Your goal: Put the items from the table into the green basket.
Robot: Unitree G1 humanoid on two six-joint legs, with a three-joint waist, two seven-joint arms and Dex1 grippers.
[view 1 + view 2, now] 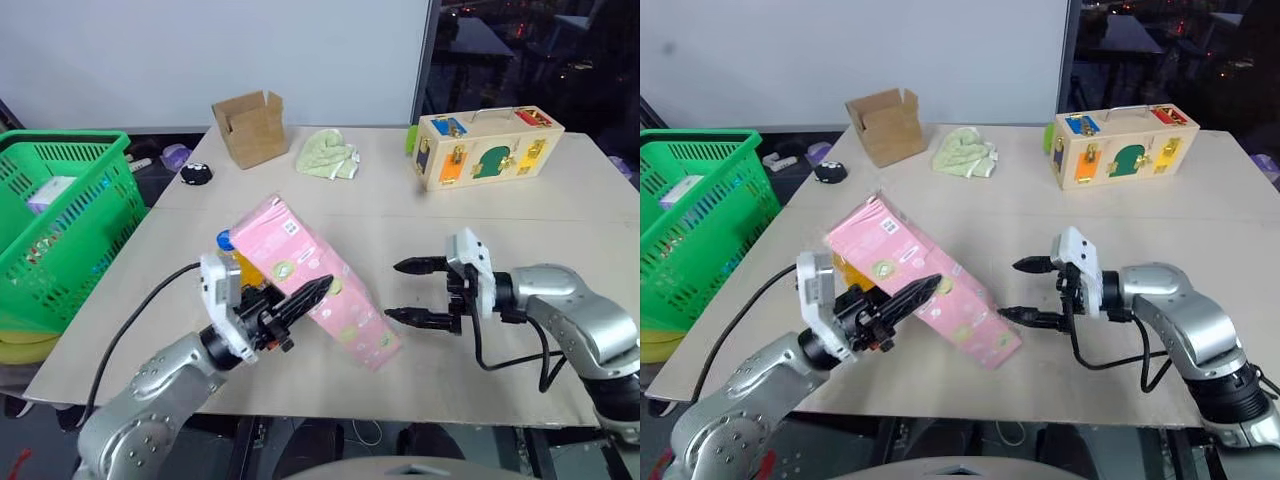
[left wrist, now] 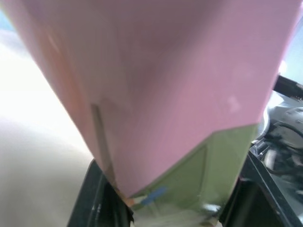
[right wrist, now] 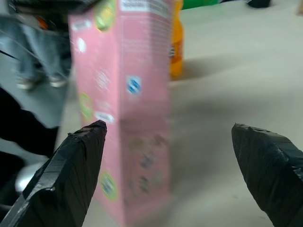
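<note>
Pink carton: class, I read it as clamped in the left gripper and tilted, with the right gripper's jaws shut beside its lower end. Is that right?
One detail is wrong. The right gripper has its jaws wide open, not shut; the right wrist view shows the gap plainly. The rest holds: the pink carton is tilted and clamped in the left gripper.
</note>
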